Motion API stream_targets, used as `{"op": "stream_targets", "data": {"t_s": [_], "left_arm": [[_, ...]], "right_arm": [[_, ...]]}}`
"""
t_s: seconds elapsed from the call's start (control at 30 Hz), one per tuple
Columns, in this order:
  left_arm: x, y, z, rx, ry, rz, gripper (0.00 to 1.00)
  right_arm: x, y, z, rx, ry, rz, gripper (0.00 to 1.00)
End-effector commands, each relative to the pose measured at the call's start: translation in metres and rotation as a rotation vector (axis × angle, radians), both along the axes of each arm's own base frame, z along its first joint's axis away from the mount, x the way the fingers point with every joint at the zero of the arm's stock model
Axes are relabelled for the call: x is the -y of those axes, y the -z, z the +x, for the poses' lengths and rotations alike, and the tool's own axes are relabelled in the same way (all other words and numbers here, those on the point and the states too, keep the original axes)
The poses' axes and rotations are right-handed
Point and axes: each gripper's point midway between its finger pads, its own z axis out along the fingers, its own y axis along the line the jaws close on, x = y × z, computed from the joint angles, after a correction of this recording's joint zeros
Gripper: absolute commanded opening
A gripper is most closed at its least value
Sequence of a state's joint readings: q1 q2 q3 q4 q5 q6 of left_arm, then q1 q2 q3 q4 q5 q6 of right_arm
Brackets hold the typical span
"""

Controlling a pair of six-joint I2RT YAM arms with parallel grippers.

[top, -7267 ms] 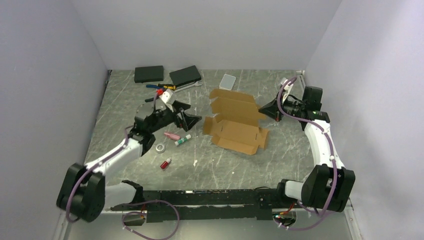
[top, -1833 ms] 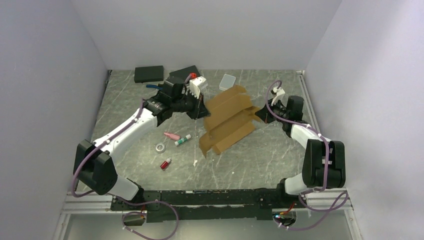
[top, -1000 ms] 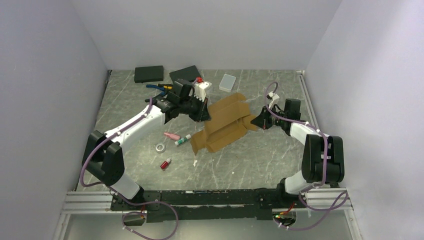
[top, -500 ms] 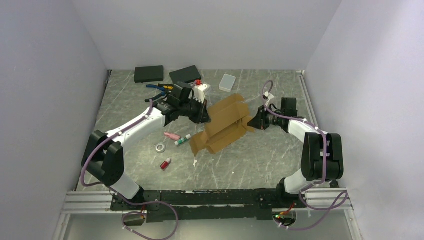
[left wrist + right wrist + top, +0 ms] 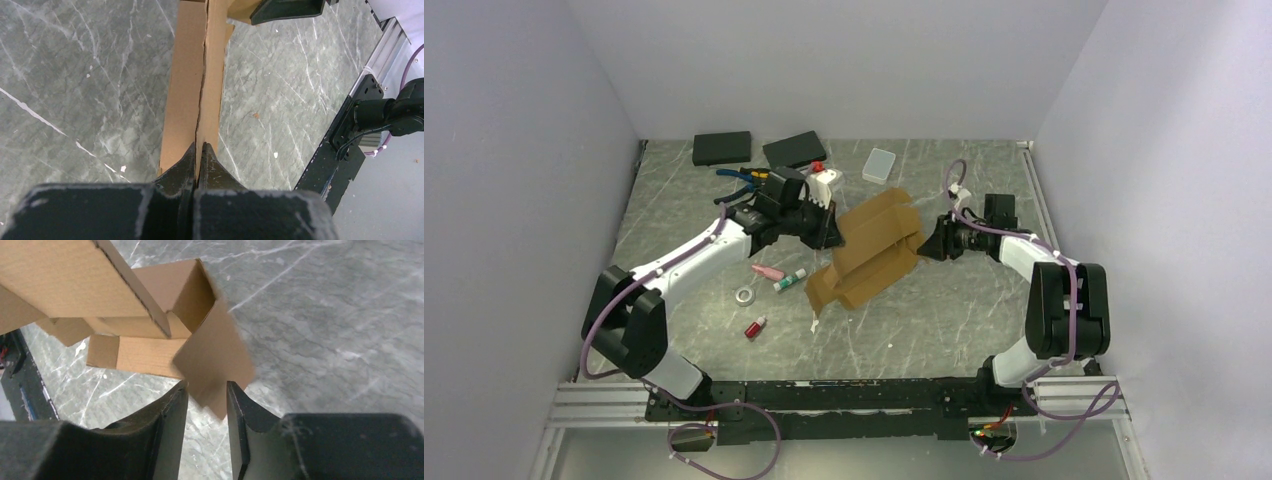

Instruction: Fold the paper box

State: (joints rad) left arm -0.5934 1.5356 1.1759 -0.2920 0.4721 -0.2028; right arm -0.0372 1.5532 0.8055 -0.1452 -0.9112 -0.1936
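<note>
The paper box [image 5: 869, 250] is a brown cardboard mailer, partly folded, tilted in the middle of the table. My left gripper [image 5: 829, 228] is shut on its left edge; the left wrist view shows the fingertips [image 5: 199, 147] pinching a thin cardboard edge [image 5: 187, 90] that runs away from them. My right gripper [image 5: 927, 245] is at the box's right end. In the right wrist view the right gripper [image 5: 206, 387] has its jaws apart, and the corner of a loose brown flap [image 5: 215, 360] hangs blurred between them, touching neither finger.
Two flat black boxes [image 5: 722, 148] [image 5: 794, 148] and a translucent case [image 5: 879, 164] lie at the back. Hand tools [image 5: 742, 176] sit behind the left arm. A pink item [image 5: 767, 271], a marker [image 5: 790, 280], a tape ring [image 5: 744, 295] and a red bottle [image 5: 755, 327] lie left of the box.
My right gripper has gone from shut on the box's right flap to open, so the flap is loose. The left gripper has closed from open onto the box's left edge, and the box has barely shifted.
</note>
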Motion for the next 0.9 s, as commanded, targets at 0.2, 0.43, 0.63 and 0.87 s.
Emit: {"op": "stream_targets", "data": {"t_s": [0.2,0.43,0.63,0.87], "left_arm": [[-0.005,-0.012,-0.003,0.006,-0.070,-0.037,0.00],[-0.017,-0.002,0.006,-0.039,-0.156,-0.041,0.00],[-0.032,0.005,0.012,-0.122,-0.238,-0.088,0.00],[-0.042,0.015,0.009,-0.157,-0.247,-0.100,0.00]], "right_arm": [[0.030,-0.082,0.017,0.382,0.066,-0.085,0.56],[0.012,-0.081,0.010,0.280,0.054,0.068,0.36],[-0.012,-0.047,0.038,0.054,0.208,0.030,0.04],[-0.028,-0.029,0.069,0.079,0.339,-0.125,0.00]]}}
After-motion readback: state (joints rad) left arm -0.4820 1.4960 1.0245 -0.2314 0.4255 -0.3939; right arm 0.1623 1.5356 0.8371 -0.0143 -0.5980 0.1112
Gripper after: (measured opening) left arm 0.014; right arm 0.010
